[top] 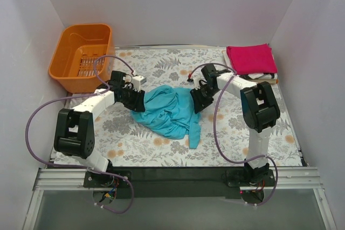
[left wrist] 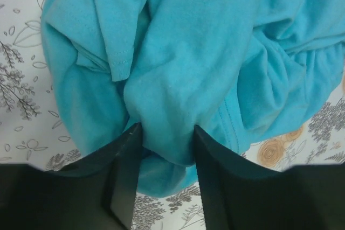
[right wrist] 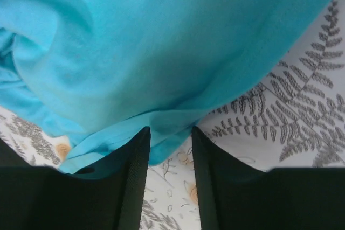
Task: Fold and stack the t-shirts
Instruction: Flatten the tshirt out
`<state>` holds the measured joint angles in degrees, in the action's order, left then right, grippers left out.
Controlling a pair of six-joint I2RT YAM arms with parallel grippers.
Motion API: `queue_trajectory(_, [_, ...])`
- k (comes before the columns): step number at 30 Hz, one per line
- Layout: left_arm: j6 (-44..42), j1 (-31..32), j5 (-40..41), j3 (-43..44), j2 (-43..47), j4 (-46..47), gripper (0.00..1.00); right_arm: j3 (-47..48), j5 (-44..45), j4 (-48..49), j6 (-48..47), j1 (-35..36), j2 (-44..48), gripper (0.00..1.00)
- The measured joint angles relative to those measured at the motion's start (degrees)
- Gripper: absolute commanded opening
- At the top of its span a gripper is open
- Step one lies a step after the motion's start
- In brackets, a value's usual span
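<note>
A crumpled teal t-shirt (top: 170, 110) lies bunched in the middle of the table between my two grippers. My left gripper (top: 136, 99) is at its left edge. In the left wrist view (left wrist: 166, 133) the jaws are closing on a thick bunch of the teal cloth (left wrist: 205, 52). My right gripper (top: 198, 100) is at the shirt's right edge. In the right wrist view (right wrist: 170, 133) the jaws stand apart with a thin edge of the teal shirt (right wrist: 161, 52) between the tips and table showing below. A folded magenta-pink t-shirt (top: 249, 57) tops a stack with white and dark layers (top: 263, 76) at the back right.
An orange plastic basket (top: 82, 55) stands at the back left corner. The floral tablecloth (top: 161, 60) covers the table, walled in by white panels. The arms' cables loop at both sides near the front edge.
</note>
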<state>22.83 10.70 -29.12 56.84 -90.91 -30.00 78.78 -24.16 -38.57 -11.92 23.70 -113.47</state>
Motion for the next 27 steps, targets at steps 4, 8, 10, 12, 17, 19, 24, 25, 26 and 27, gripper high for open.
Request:
queue_trajectory(4, [0.3, 0.4, 0.4, 0.5, -0.2, -1.2, 0.0, 0.2, 0.9, 0.3, 0.7, -0.1, -1.3, 0.01])
queue_trajectory(8, [-3.2, 0.5, 0.3, 0.0, 2.9, -5.7, 0.0, -4.8, 3.5, 0.7, -1.8, -1.7, 2.9, 0.01])
queue_trajectory(10, [-6.7, 0.5, 0.0, -1.0, 6.7, -8.9, 0.0, -9.0, 5.3, -0.1, -4.1, -3.4, 7.1, 0.01])
queue_trajectory(12, [-10.6, 0.5, -0.3, -2.0, 10.8, -13.2, 0.32, -12.6, 7.0, -2.1, -6.7, -5.0, 11.8, 0.01])
queue_trajectory(17, [-16.3, 0.5, -2.3, -2.3, 13.7, -20.6, 0.61, -15.9, 10.4, -6.6, -13.0, -6.7, 20.2, 0.52])
queue_trajectory(19, [-15.3, 0.5, -2.9, -1.2, 12.4, -20.3, 0.61, -13.6, 10.7, -8.5, -14.8, -6.6, 19.4, 0.55])
queue_trajectory(24, [-7.8, 0.6, -2.8, 9.3, 0.5, -13.2, 0.61, -2.8, 10.8, -9.8, -15.0, -7.7, 14.0, 0.52])
queue_trajectory(25, [-6.5, 0.6, -2.6, 10.8, -1.6, -11.5, 0.62, -0.9, 10.9, -9.7, -14.9, -8.0, 13.2, 0.5])
queue_trajectory(26, [-5.0, 0.6, -2.2, 12.3, -4.3, -9.7, 0.62, 1.9, 11.0, -9.8, -14.8, -8.2, 11.7, 0.49])
queue_trajectory(27, [-3.6, 0.6, -1.8, 13.5, -6.7, -8.1, 0.62, 4.5, 11.0, -9.7, -14.7, -8.4, 9.9, 0.49])
